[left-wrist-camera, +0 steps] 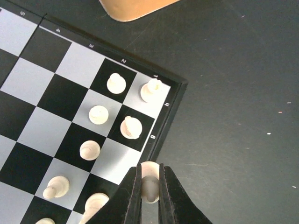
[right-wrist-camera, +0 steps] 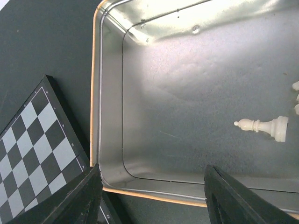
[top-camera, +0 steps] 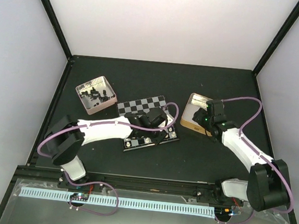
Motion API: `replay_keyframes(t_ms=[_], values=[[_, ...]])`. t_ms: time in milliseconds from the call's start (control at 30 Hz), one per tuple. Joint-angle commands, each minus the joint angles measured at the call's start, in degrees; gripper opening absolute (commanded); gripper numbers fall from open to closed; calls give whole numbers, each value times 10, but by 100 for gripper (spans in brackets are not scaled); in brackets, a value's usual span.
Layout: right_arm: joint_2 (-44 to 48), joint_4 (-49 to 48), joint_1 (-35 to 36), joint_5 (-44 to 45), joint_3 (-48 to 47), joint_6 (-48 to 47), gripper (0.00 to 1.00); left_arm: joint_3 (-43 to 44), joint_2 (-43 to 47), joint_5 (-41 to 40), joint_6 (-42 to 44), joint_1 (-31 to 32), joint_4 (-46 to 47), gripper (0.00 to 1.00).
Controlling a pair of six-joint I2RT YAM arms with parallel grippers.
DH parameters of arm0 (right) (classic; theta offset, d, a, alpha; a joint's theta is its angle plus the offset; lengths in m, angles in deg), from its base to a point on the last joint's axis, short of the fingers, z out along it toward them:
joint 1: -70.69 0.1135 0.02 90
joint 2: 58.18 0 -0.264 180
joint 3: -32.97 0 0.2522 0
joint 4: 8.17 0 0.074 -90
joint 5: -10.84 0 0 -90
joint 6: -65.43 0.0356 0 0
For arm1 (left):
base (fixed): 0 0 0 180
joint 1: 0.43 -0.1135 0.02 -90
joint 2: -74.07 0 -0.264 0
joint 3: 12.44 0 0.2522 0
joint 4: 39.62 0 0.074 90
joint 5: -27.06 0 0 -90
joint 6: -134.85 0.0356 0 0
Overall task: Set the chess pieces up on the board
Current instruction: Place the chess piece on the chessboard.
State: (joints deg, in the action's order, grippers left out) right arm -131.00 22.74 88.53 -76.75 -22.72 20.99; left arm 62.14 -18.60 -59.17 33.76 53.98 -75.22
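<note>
Board: flat, black and silvery-grey checks, thin dark rim with small printed labels. It lies mid-table between a pinkish tray and a tan tin. Cream pieces stand in the two rows of squares by one corner, one per square; about eight show in the left wrist view, and one lower down only looks tilted from the camera's angle. Left gripper is closed tight on one more cream piece, held over the board's rim along from that corner; can't tell if it touches down. Black pieces are heaped in the pinkish tray, off the board. Right gripper hangs over the tin with jaws wide apart, holding nothing. One cream piece, bishop-like, lies on its side on the tin's metal floor; bits of others are cut off at the frame edge. Dark tabletop under everything.
</note>
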Motion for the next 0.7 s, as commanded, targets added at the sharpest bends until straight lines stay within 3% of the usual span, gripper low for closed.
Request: replay_keyframes(t_ms=[0, 667], values=[[-10, -10, -9, -24, -2, 16, 60, 18, -30, -56, -9, 9, 17, 2], [-29, -7, -16, -48, -5, 14, 60, 10, -81, -88, -9, 8, 31, 5]])
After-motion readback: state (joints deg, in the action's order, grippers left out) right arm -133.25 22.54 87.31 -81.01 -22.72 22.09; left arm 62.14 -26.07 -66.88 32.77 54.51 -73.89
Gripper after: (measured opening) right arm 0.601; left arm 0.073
